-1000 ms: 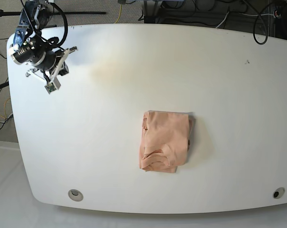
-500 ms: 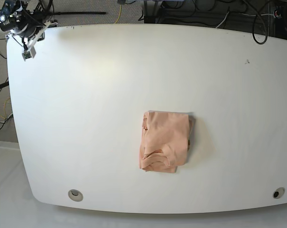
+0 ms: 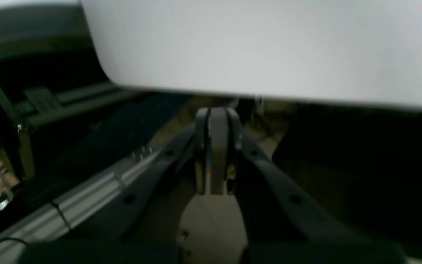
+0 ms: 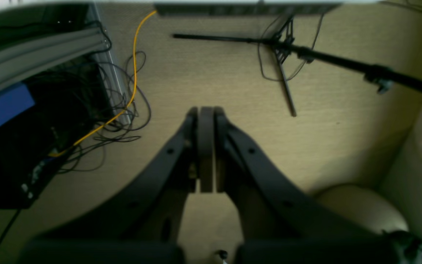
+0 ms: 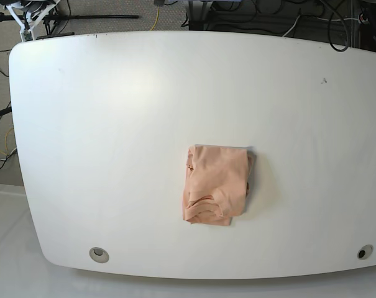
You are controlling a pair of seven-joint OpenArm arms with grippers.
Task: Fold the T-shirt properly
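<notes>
— Since the earlier frame, your right arm has pulled off the white table; the folded T-shirt hasn't shifted.

— And your grippers?

— Right gripper and left gripper are both closed, empty, off the table's edges.

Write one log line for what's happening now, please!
T-shirt: folded, on table | left end effector: shut, empty | right end effector: shut, empty
</notes>
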